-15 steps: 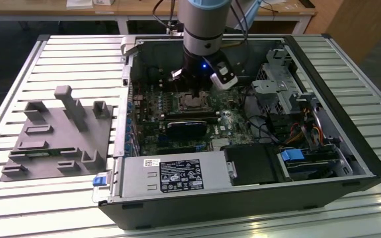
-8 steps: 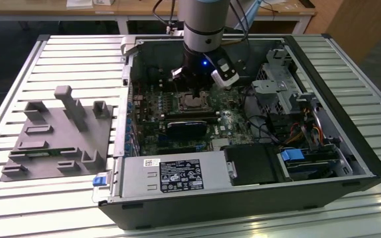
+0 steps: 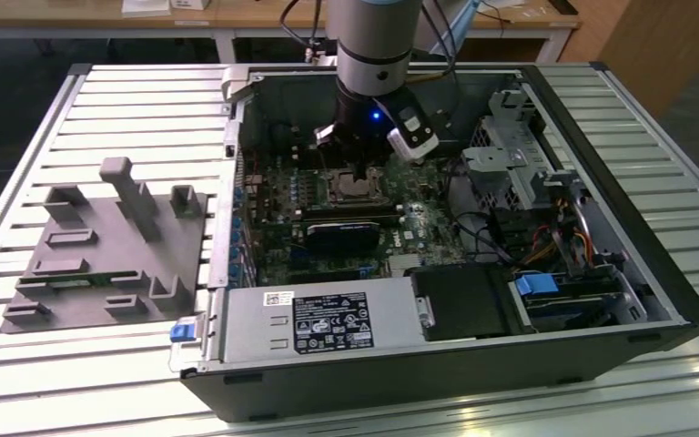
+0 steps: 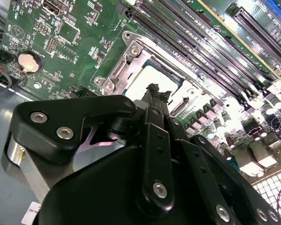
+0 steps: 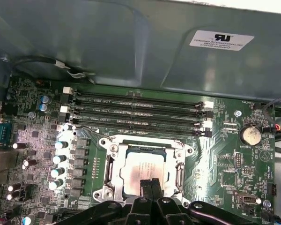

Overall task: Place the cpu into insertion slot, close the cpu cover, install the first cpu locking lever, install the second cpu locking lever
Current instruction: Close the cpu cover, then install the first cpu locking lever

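Though holding nothing, hovers with jaws pressed together at the edge of the chip, seated flat in the socket. Seems to be the cover step, with the metal cover lying down around the chip; calls for firm, straight pressure.

The exterior view looks down from high and well back into the open computer case. Both wrist views sit close over the insertion slot, from different sides.

Silver-grey arm, black collar at six o'clock, blue light glowing; matte black gripper, silver screws.
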Tool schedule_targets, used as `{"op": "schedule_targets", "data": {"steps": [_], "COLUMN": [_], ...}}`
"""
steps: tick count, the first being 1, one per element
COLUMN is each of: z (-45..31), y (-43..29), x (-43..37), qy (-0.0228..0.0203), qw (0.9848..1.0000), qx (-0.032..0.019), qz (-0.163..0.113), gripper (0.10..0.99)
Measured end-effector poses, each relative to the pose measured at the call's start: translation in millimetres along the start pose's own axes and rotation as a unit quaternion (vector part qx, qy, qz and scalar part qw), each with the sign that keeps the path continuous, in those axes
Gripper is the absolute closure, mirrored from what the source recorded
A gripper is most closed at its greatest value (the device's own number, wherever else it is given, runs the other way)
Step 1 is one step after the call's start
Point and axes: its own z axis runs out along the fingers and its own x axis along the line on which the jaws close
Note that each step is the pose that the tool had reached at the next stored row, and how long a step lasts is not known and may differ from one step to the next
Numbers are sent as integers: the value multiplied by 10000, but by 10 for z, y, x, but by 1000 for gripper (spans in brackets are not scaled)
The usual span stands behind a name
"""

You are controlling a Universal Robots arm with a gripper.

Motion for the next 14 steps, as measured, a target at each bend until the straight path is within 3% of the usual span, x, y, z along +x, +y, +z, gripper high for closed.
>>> {"op": "schedule_targets", "data": {"steps": [14], "z": [0], "y": [0], "x": [0], "qy": [3], "qw": [10000], "qx": [39], "qz": [-1], "gripper": [980]}}
